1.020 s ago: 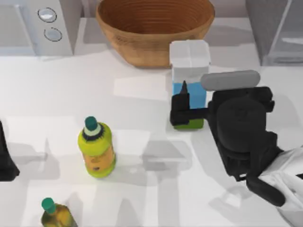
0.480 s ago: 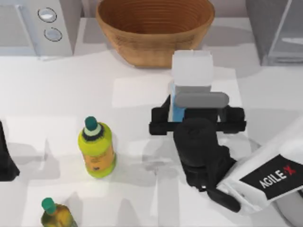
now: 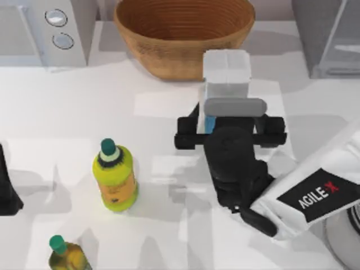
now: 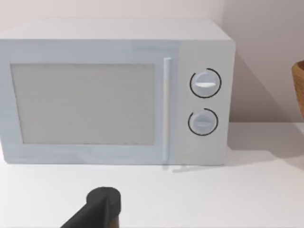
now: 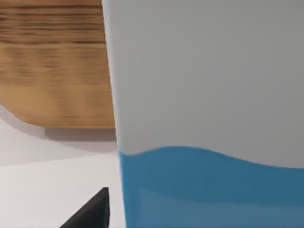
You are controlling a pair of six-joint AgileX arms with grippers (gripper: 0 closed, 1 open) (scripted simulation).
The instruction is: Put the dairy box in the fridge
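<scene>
Jaws of the right gripper (image 3: 230, 135) stand apart around the dairy box (image 3: 226, 70); close squarely, then lift.

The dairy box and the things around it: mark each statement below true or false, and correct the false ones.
1. The dairy box stands upright on the table, just in front of the wooden bowl. True.
2. The right gripper is at the dairy box, with a finger on either side of it. True.
3. The dairy box is already inside the fridge. False: it is on the table, to the left of the fridge.
4. The yellow-green bottle lies on its side. False: it stands upright, left of the box.
5. The left gripper holds a bottle. False: it is by the table's left edge, facing the microwave.
</scene>
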